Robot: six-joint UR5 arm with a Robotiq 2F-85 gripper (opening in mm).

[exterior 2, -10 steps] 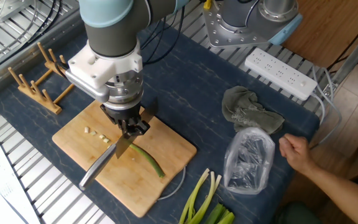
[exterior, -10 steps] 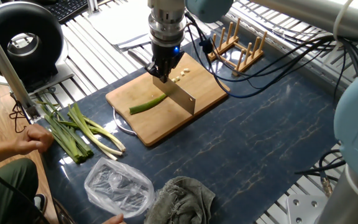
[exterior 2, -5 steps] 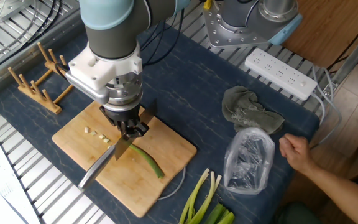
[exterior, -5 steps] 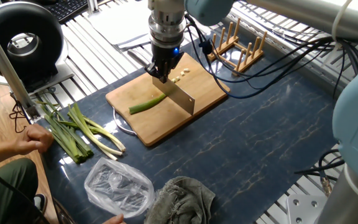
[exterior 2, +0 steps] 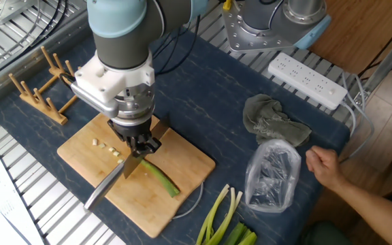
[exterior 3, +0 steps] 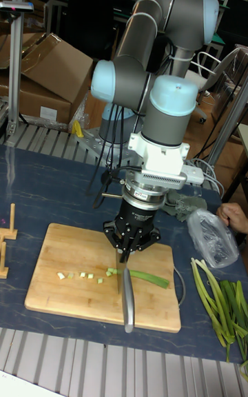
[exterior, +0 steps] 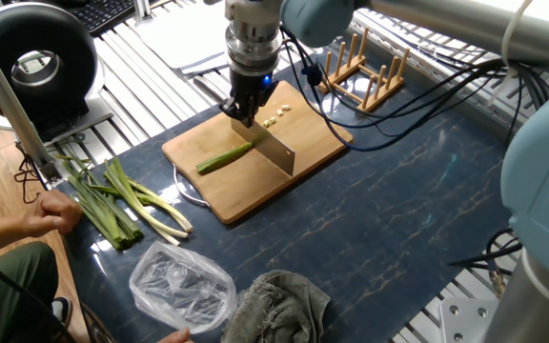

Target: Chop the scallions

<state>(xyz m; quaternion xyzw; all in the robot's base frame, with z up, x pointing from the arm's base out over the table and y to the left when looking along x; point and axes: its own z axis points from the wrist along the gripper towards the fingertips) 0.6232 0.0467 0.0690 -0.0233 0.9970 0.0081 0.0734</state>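
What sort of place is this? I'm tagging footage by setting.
Most likely a robotics lab rather than a kitchen: the gripper holds a knife over a bamboo cutting board, amid loose cables, a power strip and cardboard boxes.

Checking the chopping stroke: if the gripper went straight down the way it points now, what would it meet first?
Most likely the knife it holds would meet the scallion stalk at its cut end, then the cutting board. The gripper hangs directly above; exact depth is unclear.
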